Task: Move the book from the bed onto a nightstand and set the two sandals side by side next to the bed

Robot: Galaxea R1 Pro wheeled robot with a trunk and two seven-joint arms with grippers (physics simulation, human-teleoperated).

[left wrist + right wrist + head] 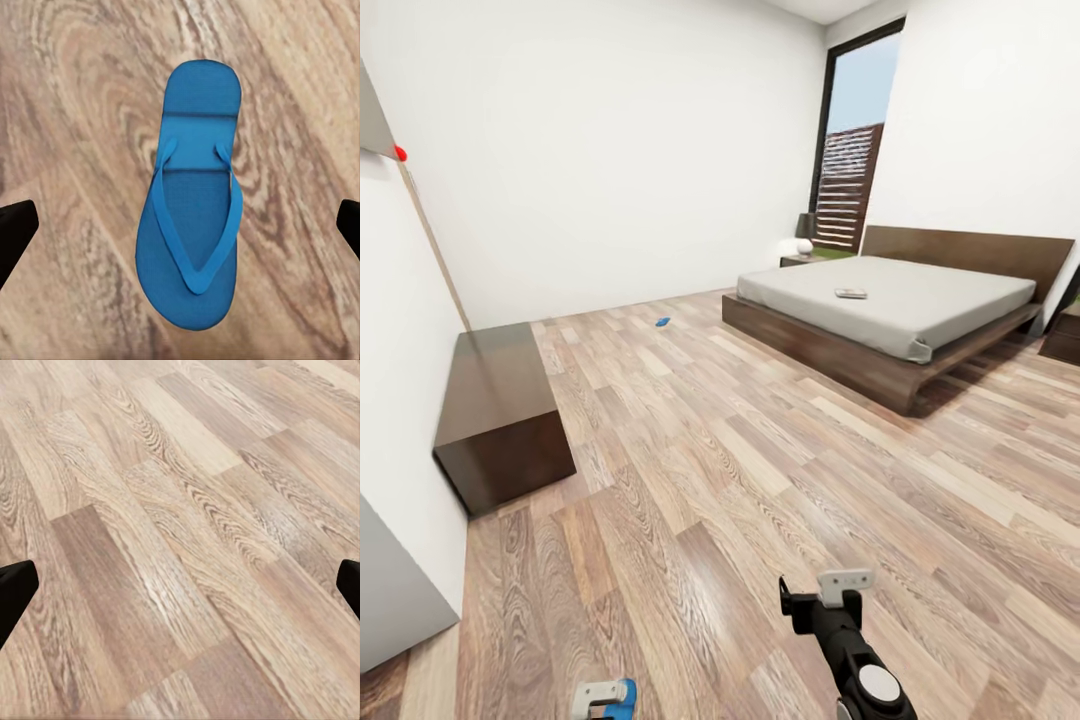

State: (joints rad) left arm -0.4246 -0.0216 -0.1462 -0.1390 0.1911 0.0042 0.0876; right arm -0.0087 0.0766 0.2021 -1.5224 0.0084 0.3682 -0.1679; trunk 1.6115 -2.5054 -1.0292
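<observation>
One bright-blue sandal (191,202) lies flat on the plank floor, straps up, right under my left gripper (180,225), whose fingers stand wide open on either side without touching it. In the head view that gripper (603,698) is at the bottom edge, with a bit of the blue sandal (625,695) beside it. The other sandal (662,322) lies far off on the floor near the back wall. The book (850,293) rests on the grey mattress of the bed (830,350). A nightstand (798,260) stands beyond the bed. My right gripper (818,605) hangs open over bare floor (180,585).
A low dark-brown cabinet (500,410) stands against the white wall at the left. A second nightstand (1063,335) shows at the right edge past the bed. A tall black-framed window (850,150) is in the far corner. Wide plank floor stretches between me and the bed.
</observation>
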